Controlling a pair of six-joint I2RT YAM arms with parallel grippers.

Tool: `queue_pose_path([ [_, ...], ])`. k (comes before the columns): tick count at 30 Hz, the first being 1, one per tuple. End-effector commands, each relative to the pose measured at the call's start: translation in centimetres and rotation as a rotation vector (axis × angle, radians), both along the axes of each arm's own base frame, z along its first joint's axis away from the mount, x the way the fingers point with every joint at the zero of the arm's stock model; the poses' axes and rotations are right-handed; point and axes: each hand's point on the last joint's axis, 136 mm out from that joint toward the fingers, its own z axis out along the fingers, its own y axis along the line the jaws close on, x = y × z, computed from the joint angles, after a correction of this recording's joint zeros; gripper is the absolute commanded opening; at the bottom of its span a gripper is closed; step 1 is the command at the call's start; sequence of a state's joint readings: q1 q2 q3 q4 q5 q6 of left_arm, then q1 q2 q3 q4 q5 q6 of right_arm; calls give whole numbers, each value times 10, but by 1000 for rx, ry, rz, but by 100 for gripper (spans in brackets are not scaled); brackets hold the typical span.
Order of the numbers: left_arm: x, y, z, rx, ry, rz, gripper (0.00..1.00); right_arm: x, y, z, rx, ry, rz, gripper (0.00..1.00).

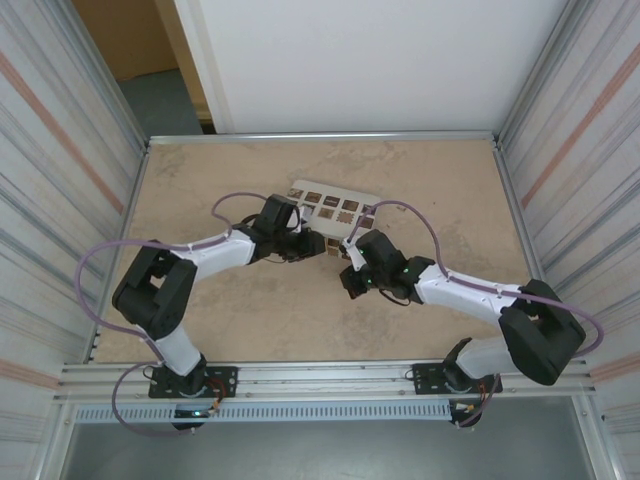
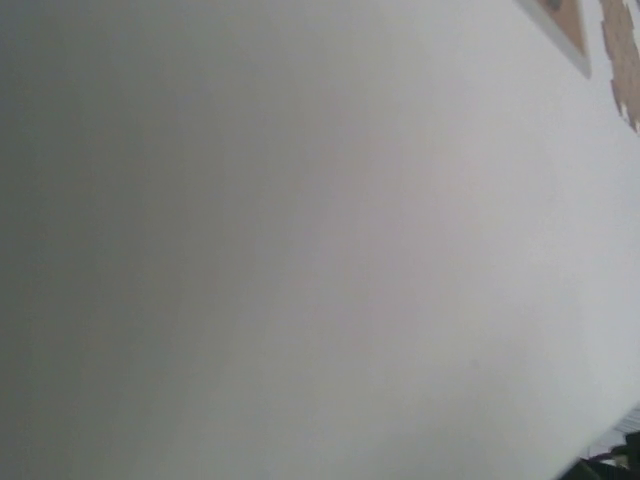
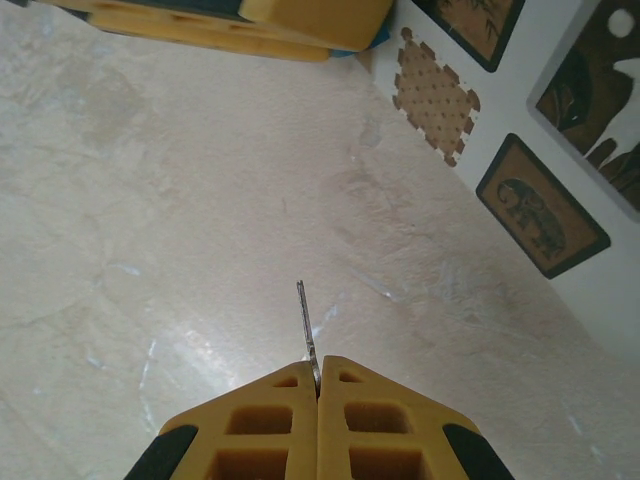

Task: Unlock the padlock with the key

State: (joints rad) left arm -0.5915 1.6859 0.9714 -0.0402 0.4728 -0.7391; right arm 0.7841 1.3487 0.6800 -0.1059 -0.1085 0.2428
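Arms both bent inward, wrists meeting mid-table (image 1: 250,320) at near edge of white box (image 1: 335,205). Right gripper (image 3: 318,378) clamped on key (image 3: 305,320), thin blade projecting forward. Left gripper (image 3: 250,25) just ahead, fingers pinched on padlock (image 3: 378,38); blue sliver visible between them.

There are two arms, the left arm (image 1: 190,265) and the right arm (image 1: 470,295). Each carries one end effector, the left end effector (image 1: 300,243) and the right end effector (image 3: 318,375), and each trails one purple cable (image 1: 95,265), which makes two cables in all. One worktop (image 1: 250,320) bears one white box (image 1: 300,186). One key (image 3: 306,325) sits in the right end effector, and the right wrist view shows three dark squares (image 3: 540,205) and one brown dotted patch (image 3: 433,95) on the box.
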Motion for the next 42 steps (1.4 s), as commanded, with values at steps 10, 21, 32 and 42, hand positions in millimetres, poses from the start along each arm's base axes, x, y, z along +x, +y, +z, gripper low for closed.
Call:
queue_pose_path([
  [10,-10,-15,47,-130,20,-22,10,17,2,4,-11,-166,7,0],
  [21,-17,-18,52,-153,74,-31,9,28,8,15,0,-223,12,0],
  [32,-21,-19,56,-164,82,-43,9,34,14,14,14,-243,19,0],
  [42,-24,-20,57,-166,92,-52,9,39,19,15,51,-250,9,0],
])
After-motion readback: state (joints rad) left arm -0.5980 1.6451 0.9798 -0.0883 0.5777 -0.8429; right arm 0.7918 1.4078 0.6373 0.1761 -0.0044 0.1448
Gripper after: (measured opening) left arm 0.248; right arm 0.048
